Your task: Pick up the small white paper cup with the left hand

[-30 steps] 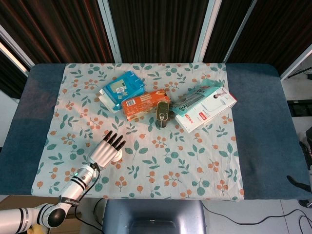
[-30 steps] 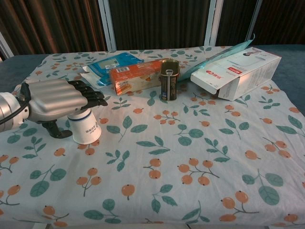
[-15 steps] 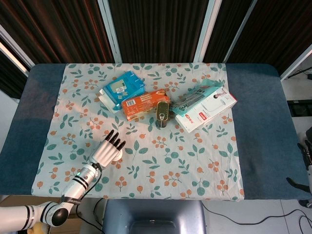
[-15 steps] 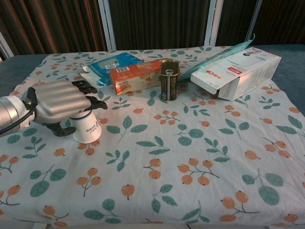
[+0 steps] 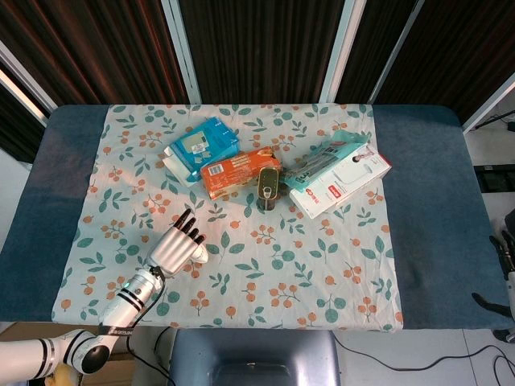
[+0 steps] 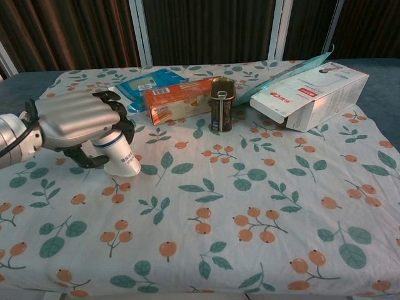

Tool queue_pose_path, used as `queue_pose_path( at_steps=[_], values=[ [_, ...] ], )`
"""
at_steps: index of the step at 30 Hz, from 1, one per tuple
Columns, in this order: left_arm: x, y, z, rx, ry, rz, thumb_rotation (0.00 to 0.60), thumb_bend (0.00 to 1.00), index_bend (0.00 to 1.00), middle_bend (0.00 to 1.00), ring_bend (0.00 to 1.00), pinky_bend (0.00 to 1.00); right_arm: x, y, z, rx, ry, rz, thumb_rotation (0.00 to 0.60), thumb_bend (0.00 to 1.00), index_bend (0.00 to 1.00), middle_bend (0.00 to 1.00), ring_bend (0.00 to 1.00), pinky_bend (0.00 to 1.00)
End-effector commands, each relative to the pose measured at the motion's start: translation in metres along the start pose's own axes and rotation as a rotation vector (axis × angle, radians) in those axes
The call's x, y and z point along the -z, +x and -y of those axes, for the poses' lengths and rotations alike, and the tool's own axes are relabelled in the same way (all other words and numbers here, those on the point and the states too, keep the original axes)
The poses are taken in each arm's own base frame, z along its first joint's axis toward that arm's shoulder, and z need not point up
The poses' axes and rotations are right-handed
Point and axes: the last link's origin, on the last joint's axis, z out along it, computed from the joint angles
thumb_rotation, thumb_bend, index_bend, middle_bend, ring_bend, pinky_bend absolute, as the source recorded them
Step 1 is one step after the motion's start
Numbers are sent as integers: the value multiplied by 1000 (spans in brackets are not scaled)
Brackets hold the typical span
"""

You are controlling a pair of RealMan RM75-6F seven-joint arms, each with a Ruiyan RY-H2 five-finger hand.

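The left hand (image 6: 75, 122) has its fingers curled around the upper part of the cup (image 6: 119, 156) — which sits tilted, mouth down, at the near left of the floral cloth (image 6: 250, 206), well apart from the can (image 6: 222, 104) — with the right hand off the table.

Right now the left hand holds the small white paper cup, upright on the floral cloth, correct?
Not upright. In the chest view the left hand holds the small white paper cup tilted, its wide rim angled down toward the floral cloth. The rest holds.
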Motion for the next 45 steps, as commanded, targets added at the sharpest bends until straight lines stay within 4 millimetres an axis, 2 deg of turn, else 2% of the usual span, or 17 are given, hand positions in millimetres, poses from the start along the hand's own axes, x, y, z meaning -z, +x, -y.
queue_pose_path(
  at_steps=[1, 4, 8, 15, 21, 23, 25, 28, 30, 37, 45],
  values=[
    [3, 19, 15, 290, 11, -63, 600, 501, 390, 442, 151, 30, 0, 2, 1, -4, 3, 1, 600, 113, 0, 0, 0, 0],
    [4, 21, 25, 530, 6, -54, 600, 499, 393, 448, 158, 60, 1, 3, 3, -7, 7, 4, 600, 112, 0, 0, 0, 0],
    [0, 4, 39, 816, 22, 12, 600, 496, 397, 425, 134, 60, 1, 4, 6, -10, 11, 5, 600, 112, 0, 0, 0, 0],
    [-10, -32, 44, 1031, 48, 70, 600, 489, 393, 409, 117, 57, 2, 1, 7, -8, 15, 17, 600, 112, 0, 0, 0, 0],
    [-20, -49, 42, 1111, 56, 120, 600, 490, 385, 376, 85, 55, 4, 3, 4, -10, 4, 7, 600, 112, 0, 0, 0, 0],
    [-21, -54, 42, 1085, 47, 142, 600, 489, 366, 350, 60, 50, 4, 4, 3, -13, 1, 5, 600, 111, 0, 0, 0, 0],
    [-22, -55, 42, 1068, 36, 154, 600, 489, 299, 280, 19, 35, 5, 5, 3, -12, 0, 4, 600, 112, 0, 0, 0, 0],
    [-21, -54, 40, 1055, 15, 161, 600, 488, 89, 98, 0, 4, 6, 6, 2, -5, -1, 2, 600, 112, 0, 0, 0, 0],
    [-19, -52, 41, 1030, 2, 159, 600, 482, 4, 13, 0, 0, 6, 5, 3, -9, -2, 0, 600, 112, 0, 0, 0, 0],
    [-9, -43, 48, 907, -21, 90, 600, 476, 0, 0, 0, 0, 6, 4, 4, -16, 1, 1, 600, 112, 0, 0, 0, 0],
    [6, -19, 44, 537, -71, -35, 600, 467, 0, 0, 0, 0, 6, 1, 4, -19, -1, 7, 600, 112, 0, 0, 0, 0]
  ],
)
